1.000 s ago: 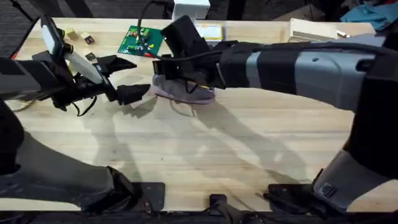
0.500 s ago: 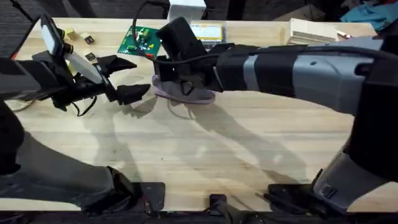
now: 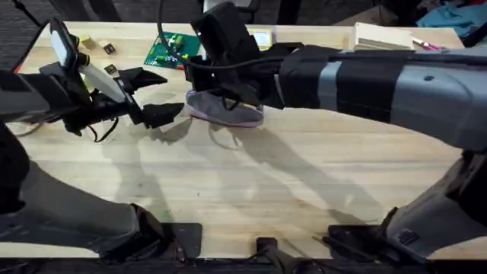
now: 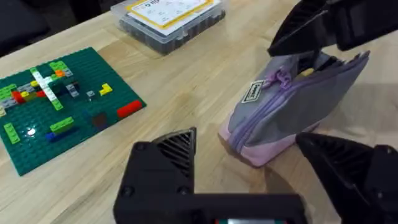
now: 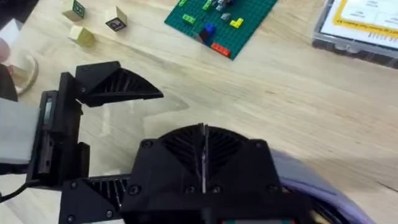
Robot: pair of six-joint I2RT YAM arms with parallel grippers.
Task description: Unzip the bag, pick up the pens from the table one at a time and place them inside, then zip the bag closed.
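The bag (image 3: 226, 110) sits on the table (image 3: 251, 175) toward the far side, near a green brick plate (image 3: 170, 49) and a clear box (image 4: 166, 17). The left gripper (image 3: 152, 97) hangs just beside its end, fingers spread wide and empty. The right gripper (image 5: 202, 163) is over the bag's top with its fingers pressed together; what they pinch I cannot tell.

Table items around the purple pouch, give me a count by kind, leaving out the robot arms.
Pencil pouch: 1
Green brick baseplate: 1
Clear plastic box: 1
Small wooden blocks: 4
Total: 7
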